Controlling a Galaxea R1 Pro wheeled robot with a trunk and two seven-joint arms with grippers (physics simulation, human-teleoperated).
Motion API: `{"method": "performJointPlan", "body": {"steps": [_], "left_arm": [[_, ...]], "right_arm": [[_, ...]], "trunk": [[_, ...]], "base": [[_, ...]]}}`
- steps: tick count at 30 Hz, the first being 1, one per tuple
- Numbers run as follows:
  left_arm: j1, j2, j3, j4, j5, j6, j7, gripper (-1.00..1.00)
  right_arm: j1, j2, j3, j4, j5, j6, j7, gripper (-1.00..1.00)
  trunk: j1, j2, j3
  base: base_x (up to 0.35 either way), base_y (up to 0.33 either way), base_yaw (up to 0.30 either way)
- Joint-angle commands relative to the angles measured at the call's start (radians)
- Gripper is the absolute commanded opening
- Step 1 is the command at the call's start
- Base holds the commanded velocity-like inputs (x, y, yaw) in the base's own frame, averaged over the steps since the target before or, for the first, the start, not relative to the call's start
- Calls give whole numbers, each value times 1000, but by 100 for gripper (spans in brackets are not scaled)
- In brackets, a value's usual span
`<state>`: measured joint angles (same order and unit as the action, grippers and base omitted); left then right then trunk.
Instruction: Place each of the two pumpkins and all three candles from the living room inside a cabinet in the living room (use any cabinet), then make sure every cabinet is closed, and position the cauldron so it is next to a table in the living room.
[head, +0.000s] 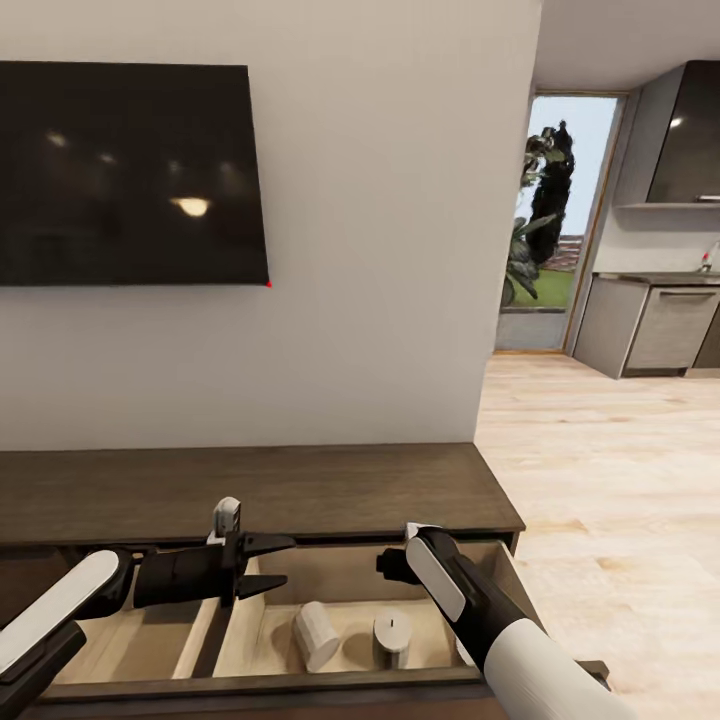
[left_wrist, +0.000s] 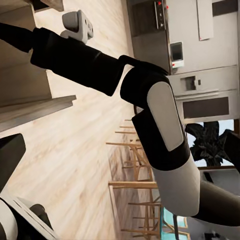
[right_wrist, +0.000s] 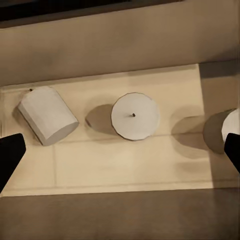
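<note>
The cabinet (head: 250, 490) stands under the wall with one drawer (head: 300, 686) pulled out. Three grey-beige candles lie in that drawer: one tipped on its side (right_wrist: 48, 116), one upright (right_wrist: 135, 116) and another upright near the drawer's end wall (right_wrist: 218, 131). The head view shows the tipped candle (head: 318, 635) and an upright candle (head: 392, 636). My right gripper (right_wrist: 120, 152) hangs open above them, holding nothing. My left gripper (head: 288, 560) is open over the drawer's left half, pointing right. The pumpkins, cauldron and table are out of view.
A dark TV (head: 130, 175) hangs on the wall above the cabinet. A wooden divider (head: 205, 635) splits the drawer. To the right, light wood floor (head: 600, 470) runs toward a kitchen (head: 665, 320) and a glass door. My right arm (left_wrist: 160, 125) crosses the left wrist view.
</note>
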<state>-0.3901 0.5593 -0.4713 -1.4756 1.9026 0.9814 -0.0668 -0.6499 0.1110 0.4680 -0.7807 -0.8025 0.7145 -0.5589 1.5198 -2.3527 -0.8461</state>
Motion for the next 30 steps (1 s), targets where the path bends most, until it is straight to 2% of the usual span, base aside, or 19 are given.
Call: {"method": "performJointPlan", "body": {"steps": [1,4,12,18,30], "left_arm": [[-1,1,-2,1,-5,0,-7,100],[-1,1,-1,1,-5,0,-7,100],[-1,1,-1,1,-7,0,-7,100],[-1,1,4,1,-5,0,-7,100],[-1,2,8,-4,-5,0,-7,100]], "right_arm": [[-1,-1,3,-2,-10,1,-11,100],[-1,-1,4,-40,-10,5,-13,100],[4,-8,-2,-408,-19,64,-26,100],[5,-10,-6,-451,-25,76,-27,100],[6,-10,-6,-454,-19,70,-27,100]], "trunk": [[-4,7,2],[-16,28,12],[-46,84,37],[-69,126,55],[-115,210,93]], "base": [[0,0,0],[0,0,0],[0,0,0],[-118,0,0],[-324,0,0]]}}
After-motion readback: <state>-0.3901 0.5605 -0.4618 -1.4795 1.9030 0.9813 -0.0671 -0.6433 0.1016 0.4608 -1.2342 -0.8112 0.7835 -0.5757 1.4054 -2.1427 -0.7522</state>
